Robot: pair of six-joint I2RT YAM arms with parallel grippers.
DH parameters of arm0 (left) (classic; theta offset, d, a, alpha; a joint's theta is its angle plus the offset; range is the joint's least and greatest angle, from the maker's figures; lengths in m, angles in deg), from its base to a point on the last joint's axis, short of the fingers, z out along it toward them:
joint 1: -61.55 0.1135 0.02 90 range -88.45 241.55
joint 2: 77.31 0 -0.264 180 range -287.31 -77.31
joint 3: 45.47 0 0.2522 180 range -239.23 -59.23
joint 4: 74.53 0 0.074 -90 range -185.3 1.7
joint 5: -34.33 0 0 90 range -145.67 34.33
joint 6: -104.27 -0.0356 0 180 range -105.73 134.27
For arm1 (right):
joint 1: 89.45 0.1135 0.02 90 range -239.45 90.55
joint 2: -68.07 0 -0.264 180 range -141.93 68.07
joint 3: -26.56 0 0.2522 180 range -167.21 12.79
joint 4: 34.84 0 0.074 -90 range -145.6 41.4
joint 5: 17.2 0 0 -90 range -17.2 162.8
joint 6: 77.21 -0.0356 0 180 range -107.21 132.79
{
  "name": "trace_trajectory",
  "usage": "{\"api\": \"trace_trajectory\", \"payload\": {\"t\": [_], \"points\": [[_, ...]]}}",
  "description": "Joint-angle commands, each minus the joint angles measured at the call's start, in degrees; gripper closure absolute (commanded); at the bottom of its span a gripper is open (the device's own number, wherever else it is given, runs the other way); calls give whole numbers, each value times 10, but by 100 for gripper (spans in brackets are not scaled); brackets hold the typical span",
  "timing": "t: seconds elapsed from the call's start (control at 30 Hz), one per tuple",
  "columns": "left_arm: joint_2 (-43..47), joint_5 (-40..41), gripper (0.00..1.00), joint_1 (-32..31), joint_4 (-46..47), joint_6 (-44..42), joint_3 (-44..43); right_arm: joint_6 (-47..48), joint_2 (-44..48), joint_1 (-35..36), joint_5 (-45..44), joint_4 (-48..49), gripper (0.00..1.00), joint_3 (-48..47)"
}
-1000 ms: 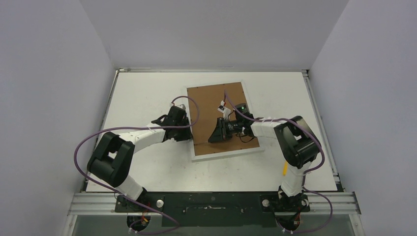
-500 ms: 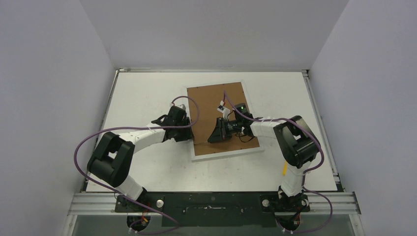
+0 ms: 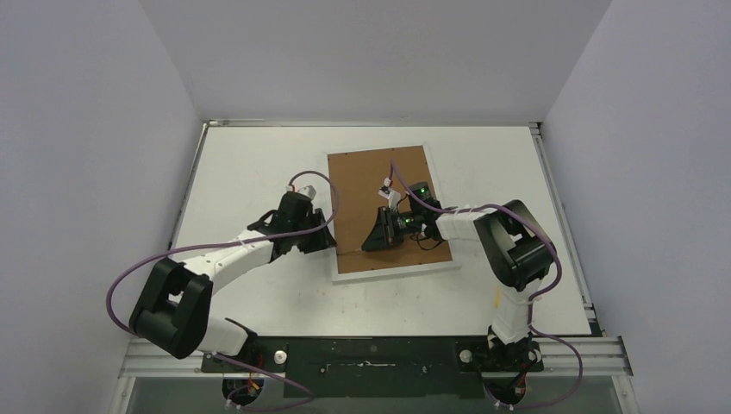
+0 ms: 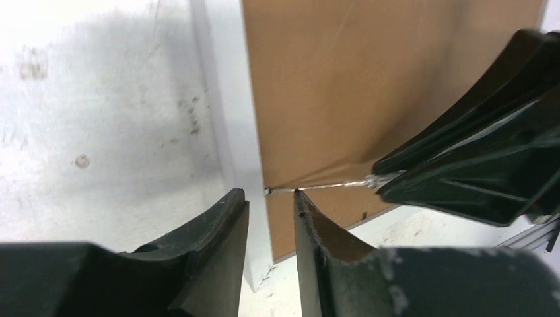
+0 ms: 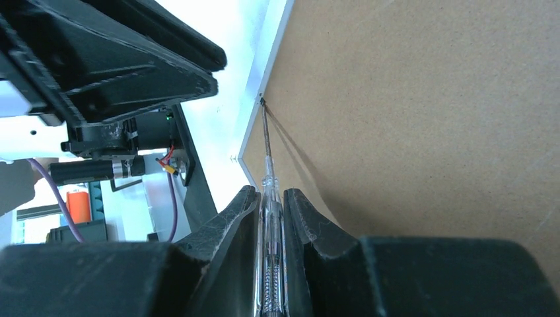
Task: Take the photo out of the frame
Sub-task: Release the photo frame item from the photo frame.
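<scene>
A white worktop (image 3: 250, 164) stood between three grey walls (image 3: 362, 60). One frame (image 3: 379, 172) lay back-up mid-worktop, photo hidden. Two tools: the right tool (image 5: 269, 193) clamped one screwdriver (image 5: 267, 158); the left tool (image 4: 269, 196) stood slightly parted, empty, at the frame's edge.

Bore the frame (image 3: 358, 185) back-up on a white table (image 3: 250, 164).

Lay flat toward the far middle of the tabletop, turned a little out of square with the table's edges, brown fibreboard back uppermost and a narrow white border showing along the left and near sides. Was edged by a metal strip (image 3: 371, 123) along the far and side rims and met an aluminium rail (image 3: 371, 349) at the near edge. Showed grey scuffs (image 4: 191, 112) and small dark specks on the white surface just beside the frame's left border in the left wrist view.
</scene>
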Motion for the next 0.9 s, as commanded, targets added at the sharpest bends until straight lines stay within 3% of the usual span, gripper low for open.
{"api": "trace_trajectory", "payload": {"t": [0.0,0.4,0.53,0.87], "points": [[22,-40,72,15,30,16,41,19,-32,5,-54,-21,95,10],[12,-102,73,45,105,22,106,15,-37,7,-56,-10,95,14],[-11,-141,80,51,163,20,116,16,-40,6,-56,-10,95,14],[-56,-180,100,55,208,16,120,0,-50,13,-57,11,95,13]]}}
